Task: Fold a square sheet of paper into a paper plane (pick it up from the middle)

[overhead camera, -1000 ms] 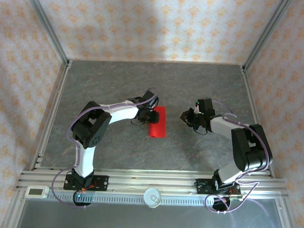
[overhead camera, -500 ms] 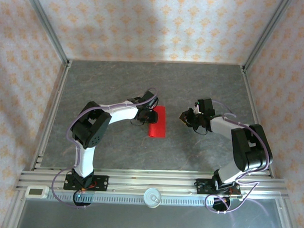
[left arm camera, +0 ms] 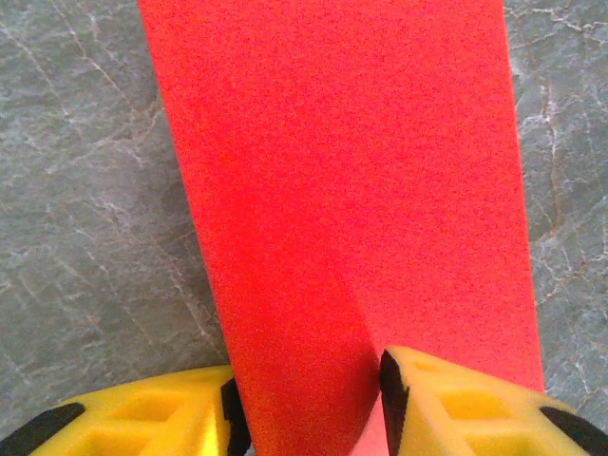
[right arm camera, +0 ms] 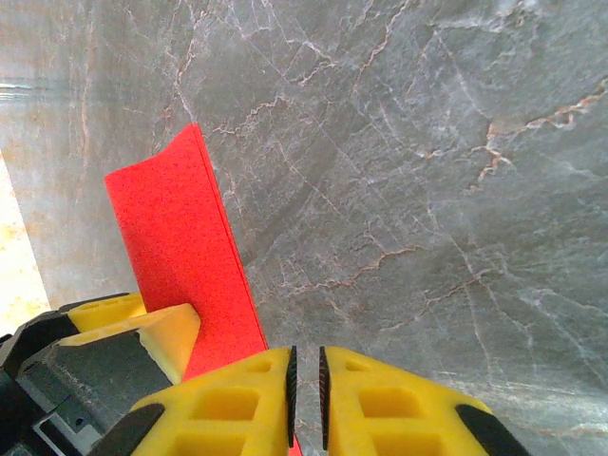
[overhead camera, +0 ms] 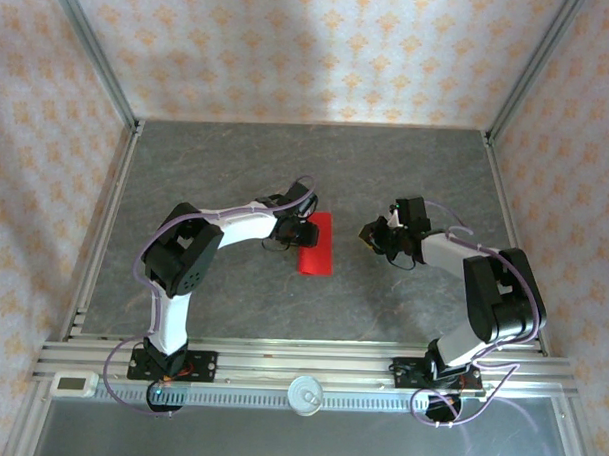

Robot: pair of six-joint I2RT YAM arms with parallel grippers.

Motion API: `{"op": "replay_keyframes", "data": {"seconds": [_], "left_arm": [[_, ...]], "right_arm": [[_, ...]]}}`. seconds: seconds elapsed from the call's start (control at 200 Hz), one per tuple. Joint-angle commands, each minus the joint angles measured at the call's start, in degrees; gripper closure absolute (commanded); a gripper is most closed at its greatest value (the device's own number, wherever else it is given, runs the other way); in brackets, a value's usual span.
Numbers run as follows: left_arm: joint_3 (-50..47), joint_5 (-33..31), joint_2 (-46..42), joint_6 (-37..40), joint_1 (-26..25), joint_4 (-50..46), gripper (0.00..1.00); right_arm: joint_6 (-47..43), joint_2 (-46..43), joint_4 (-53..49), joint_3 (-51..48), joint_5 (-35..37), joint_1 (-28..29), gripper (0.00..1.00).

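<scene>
Left end effector [left arm camera: 304, 385] is half-spread astride the near edge of the square sheet of paper [left arm camera: 332, 171], can't tell if it's actually gripping. Right end effector [right arm camera: 306, 380] is clenched on nothing, near that folded strip lying on the bench [right arm camera: 427, 190].

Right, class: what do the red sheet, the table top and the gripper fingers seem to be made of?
Red sheet: thin matte paper, folded flat. Table top: grey stone-look surface, pale veins; possibly laminate. Right gripper's fingers: yellow moulded plastic, probably, with hollow ribbed cells.
</scene>
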Motion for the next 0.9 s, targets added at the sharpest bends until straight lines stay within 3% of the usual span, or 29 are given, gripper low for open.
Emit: {"op": "replay_keyframes", "data": {"seconds": [0.0,0.896], "left_arm": [[-1.9,-8.7,6.0,2.4,2.1,-0.2,0.52],[-1.0,-9.1,7.2,3.4,2.1,-0.6,0.50]], "right_arm": [[-0.5,0.0,0.0,0.5,-0.3,0.1,0.82],[-0.7,0.4,1.2,0.5,-2.4,0.8,0.83]]}}
